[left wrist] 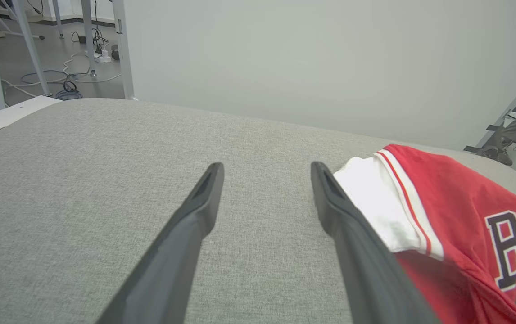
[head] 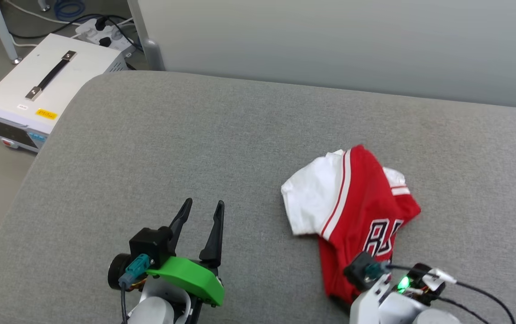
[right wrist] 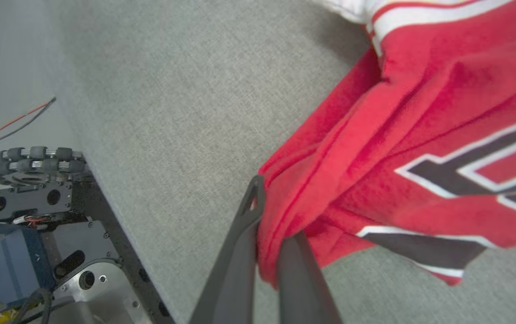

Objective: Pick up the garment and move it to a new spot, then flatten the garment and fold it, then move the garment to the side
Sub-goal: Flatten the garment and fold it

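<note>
Seemingly soft, light, floppy: garment (head: 357, 202) bunched on grey cushion (head: 172, 135), red edge fold pinched between pressed-together fingers of right gripper (right wrist: 270, 225). Likely drapes if lifted. Left gripper (head: 204, 206) spread, empty, garment off to its right.

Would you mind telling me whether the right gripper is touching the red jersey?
Touching. The right wrist view shows the right gripper shut on a bunched fold of the red jersey.
</note>
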